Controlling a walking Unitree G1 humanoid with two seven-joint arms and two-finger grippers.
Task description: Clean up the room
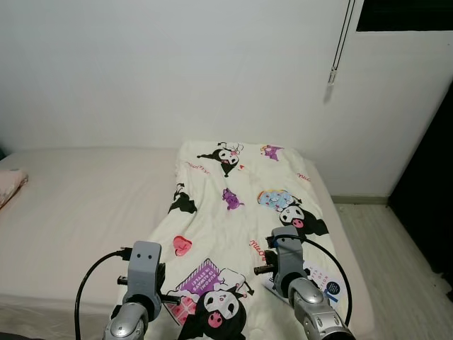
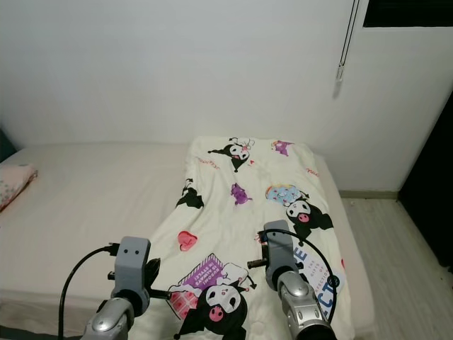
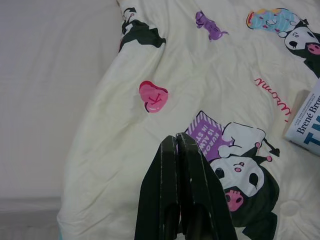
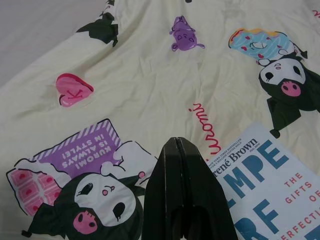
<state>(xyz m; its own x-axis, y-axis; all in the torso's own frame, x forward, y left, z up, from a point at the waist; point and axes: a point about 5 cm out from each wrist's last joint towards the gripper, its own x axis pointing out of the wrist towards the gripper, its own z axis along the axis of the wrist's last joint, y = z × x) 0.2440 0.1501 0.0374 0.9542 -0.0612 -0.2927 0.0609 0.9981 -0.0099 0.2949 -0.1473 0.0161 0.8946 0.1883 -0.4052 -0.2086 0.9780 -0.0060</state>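
Both arms hover low over the cartoon-print blanket (image 1: 241,227) spread on the bed (image 1: 78,212), left gripper (image 3: 177,142) and right gripper (image 4: 176,146) each pinched closed on nothing. The book (image 4: 270,195) lies on the blanket just beside the right gripper. Best play: open those fingers wide first, then approach the book's edge squarely.
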